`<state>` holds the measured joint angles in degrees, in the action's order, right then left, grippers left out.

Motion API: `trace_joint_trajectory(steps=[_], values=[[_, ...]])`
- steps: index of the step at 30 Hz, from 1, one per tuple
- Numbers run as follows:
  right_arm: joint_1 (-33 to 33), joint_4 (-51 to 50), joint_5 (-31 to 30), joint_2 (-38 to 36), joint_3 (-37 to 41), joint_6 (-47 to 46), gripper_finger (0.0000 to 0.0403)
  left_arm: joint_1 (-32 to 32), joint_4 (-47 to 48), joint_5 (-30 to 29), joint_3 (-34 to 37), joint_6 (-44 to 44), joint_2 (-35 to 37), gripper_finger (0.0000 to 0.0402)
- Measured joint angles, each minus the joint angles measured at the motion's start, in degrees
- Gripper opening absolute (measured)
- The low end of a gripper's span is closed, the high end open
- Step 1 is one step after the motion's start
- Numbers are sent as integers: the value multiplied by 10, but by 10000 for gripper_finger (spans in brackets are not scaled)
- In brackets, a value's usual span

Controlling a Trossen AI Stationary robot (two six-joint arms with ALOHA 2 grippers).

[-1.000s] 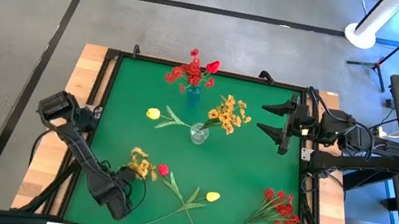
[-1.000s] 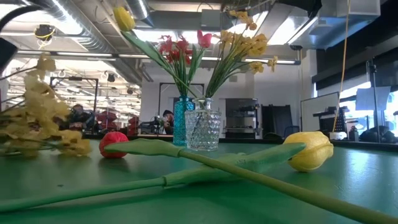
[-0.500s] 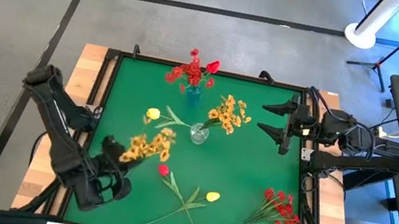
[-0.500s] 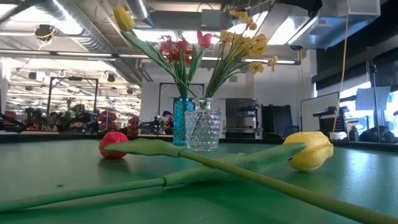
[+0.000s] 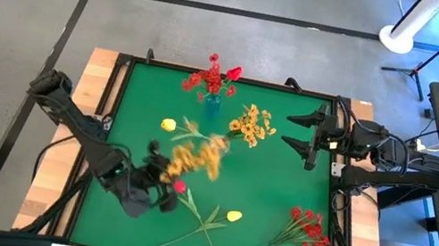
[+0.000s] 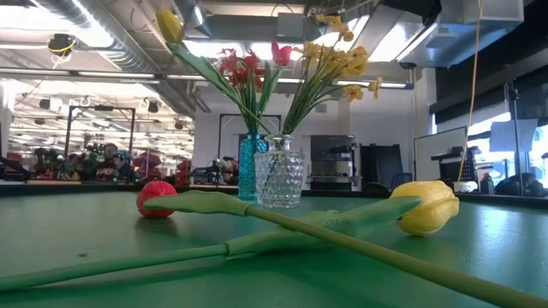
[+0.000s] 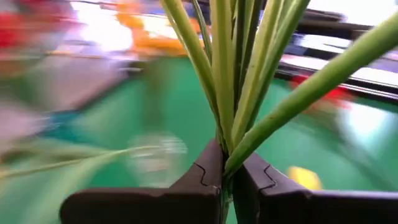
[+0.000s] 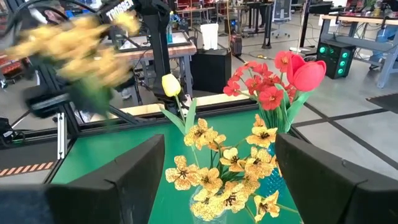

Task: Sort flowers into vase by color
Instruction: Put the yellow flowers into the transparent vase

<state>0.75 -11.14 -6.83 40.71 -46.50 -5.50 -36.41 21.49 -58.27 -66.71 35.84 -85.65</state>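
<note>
High view. Left gripper (image 5: 156, 183) over the near-left part of the green mat (image 5: 275, 192), carrying a yellow-orange sprig (image 5: 198, 157) clear of the surface, blooms leading toward the clear glass vase (image 5: 218, 147); judged to be in transit to that vase, which already holds one yellow-orange cluster (image 5: 252, 125) and one yellow bud. Blue vase (image 5: 213, 99) at the far edge: red blooms (image 5: 210, 76) only, so colours are kept apart per vase. Lying loose on the mat, each stem flat: one red bud (image 5: 180, 187) just beside the left gripper, one yellow bud (image 5: 234, 216) nearer the front, one red cluster sprig (image 5: 306, 226) at near right. Count: two vases, three flowers unsorted, one in hand. Right gripper (image 5: 302, 130) waits at the far-right mat edge, fingers spread.

Low view. Red bud (image 6: 156, 199) and yellow bud (image 6: 426, 206) rest on the mat with stems crossing in front; both vases stand behind, nearly in line.

Left wrist view. Fingers (image 7: 200, 180) pressed together on a bundle of green stems (image 7: 233, 81), pinched at the base so that the blooms stand free.

Right wrist view. Dark fingers (image 8: 118, 180) wide apart, holding nothing; carried sprig (image 8: 81, 46) passes beyond the vases.
</note>
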Motion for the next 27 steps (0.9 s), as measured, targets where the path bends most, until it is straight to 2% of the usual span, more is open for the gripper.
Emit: trace_joint_trajectory(steps=[2, 3, 7, 10, 12, 15, 20, 27], values=[[0, 1, 0, -1, 0, 0, 303, 14, -137, 74, 25, -102, 0, 6], [0, 1, 0, -1, 0, 0, 303, 22, -189, 93, 35, -143, 0, 6], [0, -11, 6, 0, 0, -1, 303, 55, -353, 88, 78, -259, 0, 6], [0, -22, 9, -1, 0, -1, 303, 94, -513, 142, 132, -340, 0, 6], [0, -26, 9, 0, 0, -1, 303, 128, -598, 171, 176, -363, 0, 6], [0, -25, 9, -1, 0, -1, 303, 182, -687, 173, 232, -366, 0, 7], [0, -25, 9, -1, 0, -1, 303, 244, -714, 220, 264, -365, 0, 9], [0, -25, 9, 0, 0, -2, 303, 277, -707, 220, 264, -394, 0, 11]])
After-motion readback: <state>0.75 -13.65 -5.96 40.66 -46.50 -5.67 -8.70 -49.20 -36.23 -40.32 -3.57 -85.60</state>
